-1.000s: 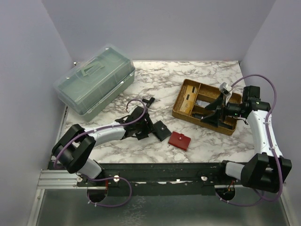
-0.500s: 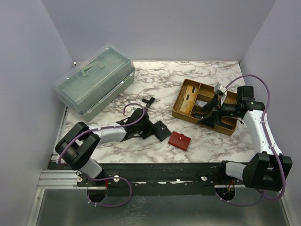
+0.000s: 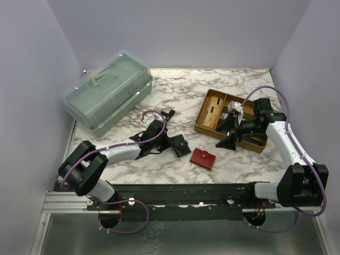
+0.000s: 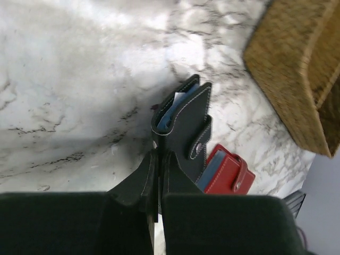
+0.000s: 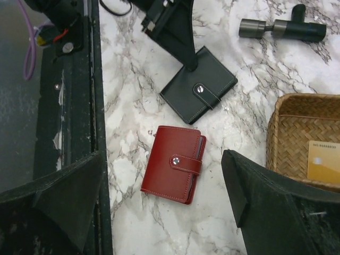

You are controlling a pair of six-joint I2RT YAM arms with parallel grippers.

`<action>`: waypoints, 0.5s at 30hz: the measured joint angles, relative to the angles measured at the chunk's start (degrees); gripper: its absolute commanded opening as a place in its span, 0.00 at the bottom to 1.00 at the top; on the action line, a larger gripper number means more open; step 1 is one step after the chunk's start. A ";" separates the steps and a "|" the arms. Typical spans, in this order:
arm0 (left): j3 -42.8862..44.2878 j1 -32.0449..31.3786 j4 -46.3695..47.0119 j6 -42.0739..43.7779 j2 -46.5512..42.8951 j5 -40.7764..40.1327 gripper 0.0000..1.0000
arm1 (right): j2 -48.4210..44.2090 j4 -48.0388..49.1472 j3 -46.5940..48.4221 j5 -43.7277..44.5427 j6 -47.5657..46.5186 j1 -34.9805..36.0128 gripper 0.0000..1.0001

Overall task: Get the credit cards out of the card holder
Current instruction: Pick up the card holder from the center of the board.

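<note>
Left pincer clamped on the black card holder; right pincer spread wide, holding nothing.
Nearest on the marble tabletop, a closed red card holder shows a blue card at its edge. Just beyond, the black one is gripped by 1 edge, a light blue credit card tucked inside. Farther back sit a wicker tray holding a yellow card, and a green tool box.

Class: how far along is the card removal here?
Done: nothing visibly; the black card holder and red card holder are both snapped shut, blue cards inside. In hand: left gripper pinches the black one's edge; right gripper hangs open near the red. Left: unsnapping, pulling every card.
</note>
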 measured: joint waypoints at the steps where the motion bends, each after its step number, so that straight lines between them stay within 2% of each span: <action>1: -0.83 0.00 0.79 2.21 -2.01 0.04 0.00 | 0.22 -0.87 0.00 0.00 -2.86 0.74 1.00; 7: -4.07 0.02 4.72 10.80 -10.71 2.82 0.00 | 1.22 -1.57 -0.02 1.42 -15.34 9.27 0.98; 12: -3.61 0.02 5.46 12.81 -10.84 8.37 0.00 | 5.70 4.66 0.11 5.40 -17.29 20.00 0.74; 15: -2.14 0.02 4.90 13.00 -10.08 11.52 0.00 | 8.57 9.18 0.35 9.81 -17.16 24.92 0.64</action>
